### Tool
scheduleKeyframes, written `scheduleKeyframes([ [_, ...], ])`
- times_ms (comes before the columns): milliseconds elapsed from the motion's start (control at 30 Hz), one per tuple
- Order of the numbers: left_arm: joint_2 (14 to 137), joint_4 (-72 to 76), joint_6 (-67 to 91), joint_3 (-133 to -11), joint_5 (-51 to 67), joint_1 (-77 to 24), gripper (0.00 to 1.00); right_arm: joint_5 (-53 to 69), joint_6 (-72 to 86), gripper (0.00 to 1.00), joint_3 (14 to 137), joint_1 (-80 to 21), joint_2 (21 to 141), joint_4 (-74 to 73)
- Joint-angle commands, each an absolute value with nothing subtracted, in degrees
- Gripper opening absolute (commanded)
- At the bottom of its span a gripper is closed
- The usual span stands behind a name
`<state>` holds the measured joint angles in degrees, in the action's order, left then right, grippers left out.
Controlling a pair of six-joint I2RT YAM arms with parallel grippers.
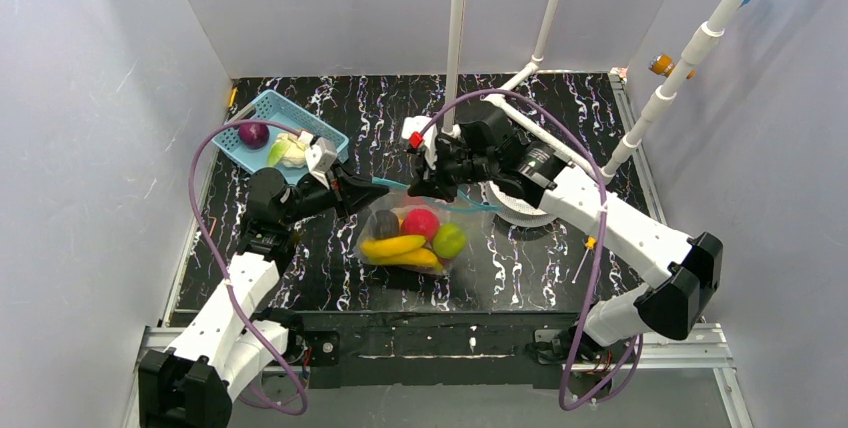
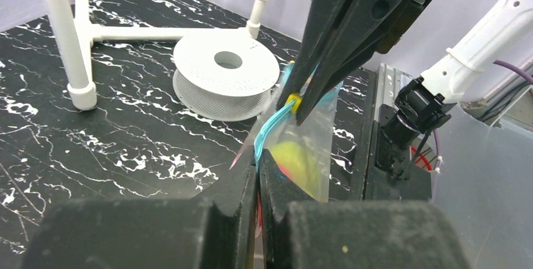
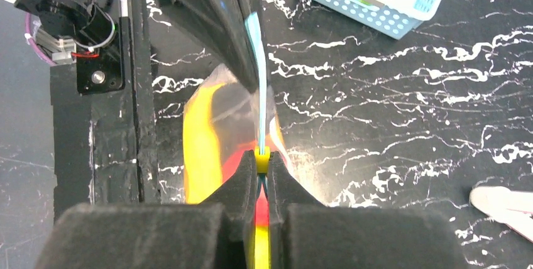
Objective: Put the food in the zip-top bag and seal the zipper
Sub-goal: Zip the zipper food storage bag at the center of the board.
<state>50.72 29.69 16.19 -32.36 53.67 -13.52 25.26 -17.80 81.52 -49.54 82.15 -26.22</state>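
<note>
The zip-top bag (image 1: pixel 415 240) hangs just above the table's middle, holding yellow bananas (image 1: pixel 396 247), a red piece (image 1: pixel 421 222), a green piece (image 1: pixel 449 240) and a dark piece (image 1: pixel 385 223). My left gripper (image 1: pixel 378 186) (image 2: pixel 259 159) is shut on the left end of the blue-teal zipper (image 2: pixel 271 127). My right gripper (image 1: pixel 418 189) (image 3: pixel 262 156) is shut on the zipper's yellow slider (image 3: pixel 262 159) (image 2: pixel 293 100), a short way along the strip from the left fingers. Between the two grippers the zipper (image 3: pixel 256 55) runs taut.
A light-blue basket (image 1: pixel 300 108) (image 3: pixel 377 2) at the back left holds a purple piece (image 1: pixel 254 134) and pale green and white pieces (image 1: pixel 288 151). A white perforated disc (image 1: pixel 522 212) (image 2: pixel 226 74) lies right of the bag. White pipe posts (image 1: pixel 457 38) (image 2: pixel 63 36) stand behind.
</note>
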Motion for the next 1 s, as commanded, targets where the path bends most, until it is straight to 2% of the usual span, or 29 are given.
scheduleKeyframes([
  [0,49.65,28.69,14.71,-32.61,46.9,-10.42,0.0,24.95,-20.37,0.01,81.53,-46.58,75.46,-32.68],
  [467,51.37,21.54,9.62,-34.65,42.1,-5.73,0.0,17.82,-18.03,0.01,66.59,-44.27,60.01,-34.96],
  [967,54.2,18.42,8.41,-36.34,43.02,-4.57,0.0,13.11,-14.33,0.01,60.32,-43.13,51.17,-35.4],
])
